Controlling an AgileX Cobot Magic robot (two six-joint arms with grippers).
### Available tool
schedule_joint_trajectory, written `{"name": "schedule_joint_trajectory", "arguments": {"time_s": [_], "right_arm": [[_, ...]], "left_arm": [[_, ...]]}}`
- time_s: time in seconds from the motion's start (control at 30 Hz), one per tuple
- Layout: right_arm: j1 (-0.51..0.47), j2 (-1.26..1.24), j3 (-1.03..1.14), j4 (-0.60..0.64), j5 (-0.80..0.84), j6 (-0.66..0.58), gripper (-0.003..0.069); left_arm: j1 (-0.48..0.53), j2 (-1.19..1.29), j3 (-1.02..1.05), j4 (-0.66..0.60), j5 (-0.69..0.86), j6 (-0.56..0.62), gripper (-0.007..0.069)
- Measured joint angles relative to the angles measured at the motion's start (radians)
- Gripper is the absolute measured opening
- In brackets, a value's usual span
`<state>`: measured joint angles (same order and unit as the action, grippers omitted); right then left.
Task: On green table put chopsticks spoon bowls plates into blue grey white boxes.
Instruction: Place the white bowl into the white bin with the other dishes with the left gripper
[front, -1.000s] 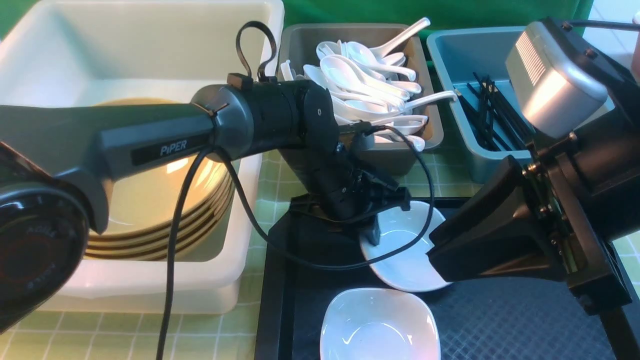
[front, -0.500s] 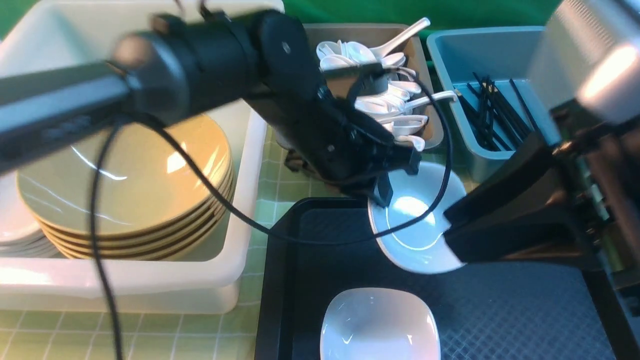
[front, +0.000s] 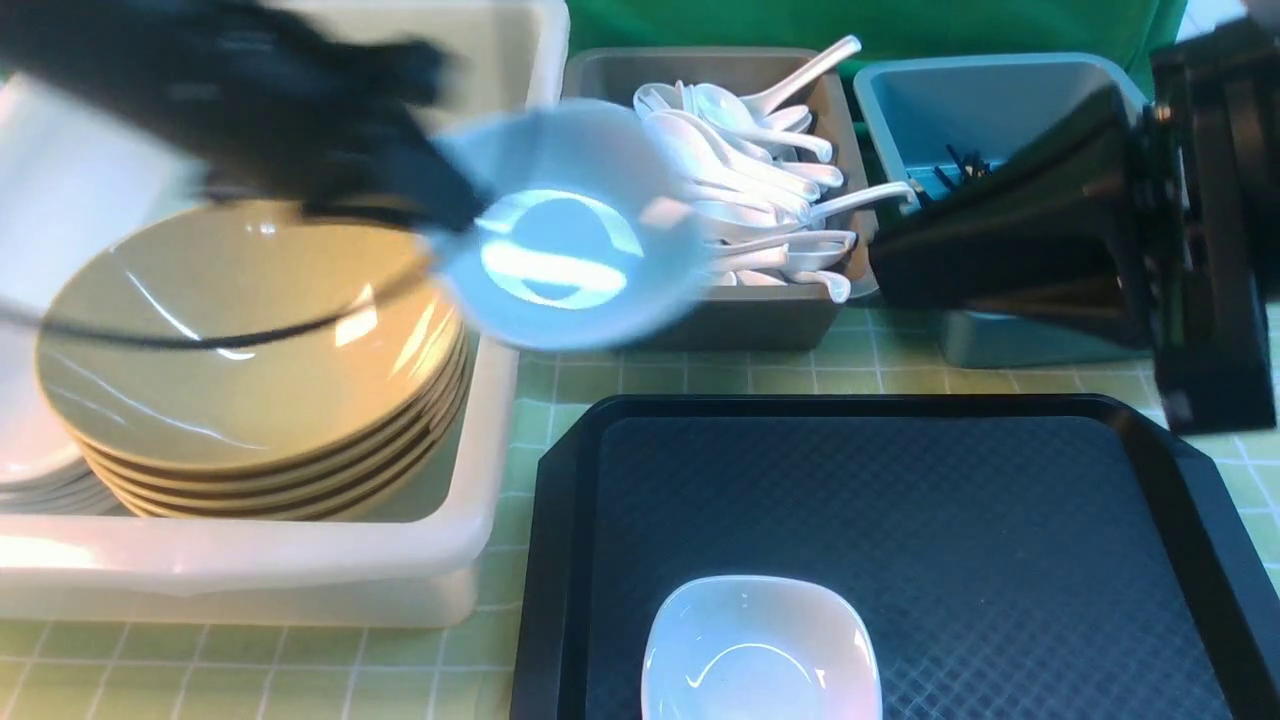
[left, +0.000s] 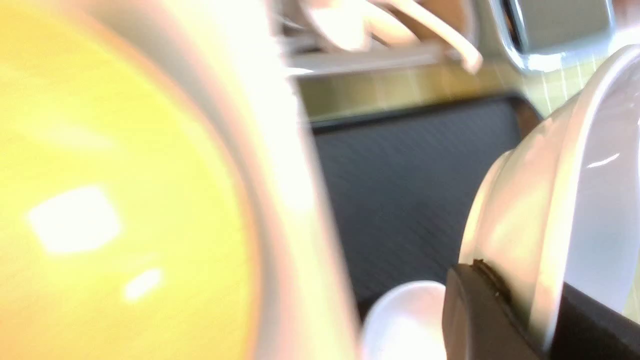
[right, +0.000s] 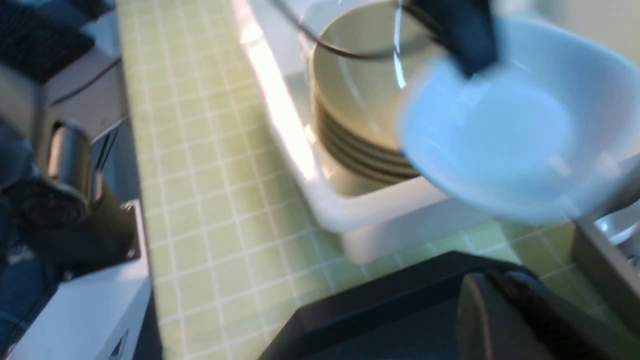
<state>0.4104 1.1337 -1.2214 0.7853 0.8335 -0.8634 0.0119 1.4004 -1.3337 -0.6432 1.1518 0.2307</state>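
The big white box (front: 300, 560) holds tan bowls (front: 250, 340), and the white plate (front: 565, 225) hangs in the air near its right wall. It could bump that wall or slip, as my left end effector (front: 445, 210) pinches only its rim. Its hollow tips toward me, and it has no long side. My right end effector (front: 880, 268) is closed and empty.

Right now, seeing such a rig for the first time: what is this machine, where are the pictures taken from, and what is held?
Two robot arms with pincer grippers. One camera looks forward from between them; one rides on each wrist. The left gripper clamps a white dish in the air near the white box of tan bowls. The right gripper is shut. Spoons fill the grey box, chopsticks lie in the blue box, a second dish sits on the black tray.
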Motion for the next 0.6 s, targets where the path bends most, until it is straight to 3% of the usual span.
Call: {"name": "schedule_joint_trajectory", "arguments": {"time_s": [0.03,0.2,0.3,0.47,0.6], "right_arm": [[0.000,0.003,-0.001,0.000,0.000,0.000,0.0021],[0.020,0.055,-0.058,0.003,0.022,0.000,0.0021],[0.060,0.081,-0.072,0.006,0.021,0.000,0.0021],[0.110,0.120,-0.074,0.006,0.037,0.000,0.0021],[0.112,0.125,-0.075,0.003,0.040,0.000,0.0022]], "left_arm": [[0.000,-0.008,0.000,-0.002,0.000,0.002,0.0015],[0.448,-0.153,0.164,-0.061,-0.010,0.030,0.0015],[0.630,-0.157,0.184,-0.105,-0.050,0.038,0.0015],[0.838,-0.116,0.184,-0.097,-0.118,0.009,0.0015],[0.864,-0.056,0.184,-0.007,-0.145,-0.041,0.0015]]}}
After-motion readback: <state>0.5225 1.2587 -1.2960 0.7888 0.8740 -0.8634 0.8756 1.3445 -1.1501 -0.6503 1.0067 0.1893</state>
